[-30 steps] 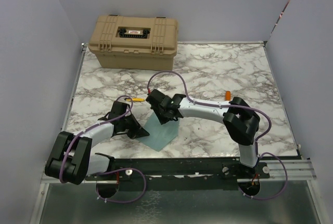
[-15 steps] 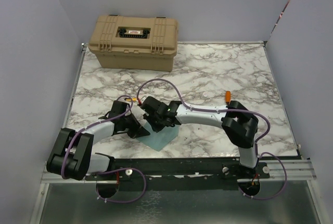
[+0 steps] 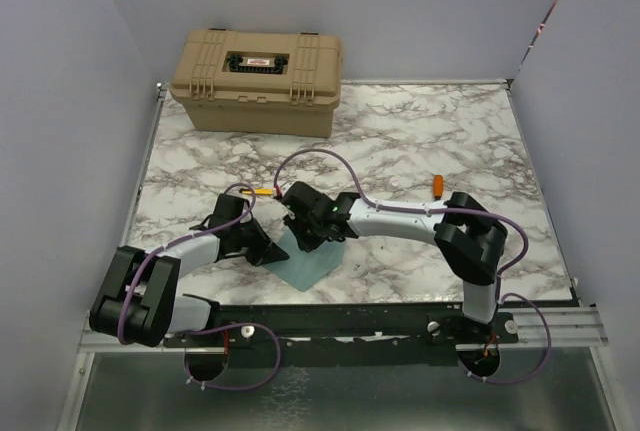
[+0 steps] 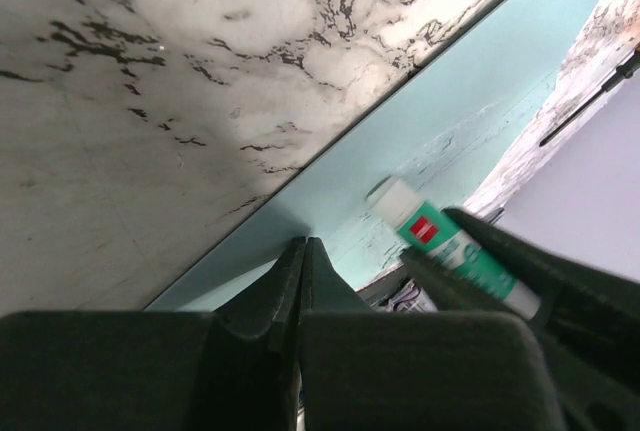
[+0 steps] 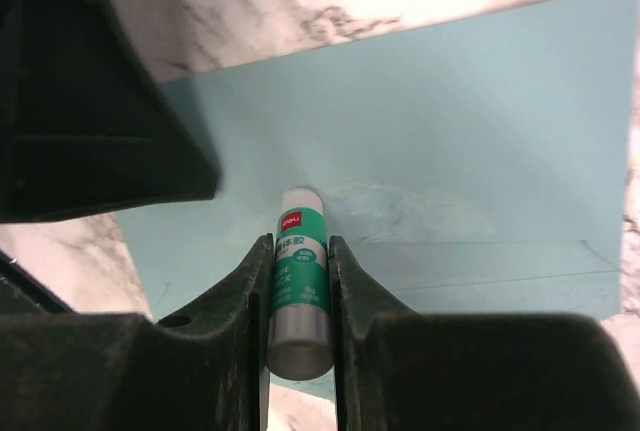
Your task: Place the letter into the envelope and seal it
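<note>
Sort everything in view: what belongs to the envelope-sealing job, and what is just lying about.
In the job: envelope; glue stick, clamped in the right gripper; left gripper, shut, at the envelope's edge.
Lying about: tan case at the back; small orange item on the table.

top: overhead, far | wrists: close, downward | shared: envelope [image 5: 450, 101]
</note>
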Robot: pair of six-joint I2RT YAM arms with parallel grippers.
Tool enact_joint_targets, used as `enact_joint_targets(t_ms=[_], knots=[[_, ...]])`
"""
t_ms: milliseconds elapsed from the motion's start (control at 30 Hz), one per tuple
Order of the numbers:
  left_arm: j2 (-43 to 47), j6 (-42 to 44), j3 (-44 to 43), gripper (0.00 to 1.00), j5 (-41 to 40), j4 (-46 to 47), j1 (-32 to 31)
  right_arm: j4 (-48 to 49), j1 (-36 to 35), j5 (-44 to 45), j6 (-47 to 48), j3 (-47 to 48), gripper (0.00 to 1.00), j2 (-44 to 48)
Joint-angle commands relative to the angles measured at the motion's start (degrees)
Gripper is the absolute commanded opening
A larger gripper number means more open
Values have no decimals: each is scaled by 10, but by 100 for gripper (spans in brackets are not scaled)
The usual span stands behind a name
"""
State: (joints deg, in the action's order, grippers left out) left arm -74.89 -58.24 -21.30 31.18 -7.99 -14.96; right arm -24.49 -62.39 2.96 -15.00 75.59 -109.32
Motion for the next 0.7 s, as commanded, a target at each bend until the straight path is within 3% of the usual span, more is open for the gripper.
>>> enact_joint_targets(t_ms=[0,233,567,667], knots=[[-7,10,25,0,-71,-13,2,-33,36,46,12,-16,0,-19],[0,12,26,0,-68,-12,2,-37,52,53,14,5,0,-15],[35,36,-15,0,-44,-12,2,36,115,-126,-92,-14,0,106],[59,49,-43,11,-26,-11,2,78,159,-176,-135,-53,0,142]])
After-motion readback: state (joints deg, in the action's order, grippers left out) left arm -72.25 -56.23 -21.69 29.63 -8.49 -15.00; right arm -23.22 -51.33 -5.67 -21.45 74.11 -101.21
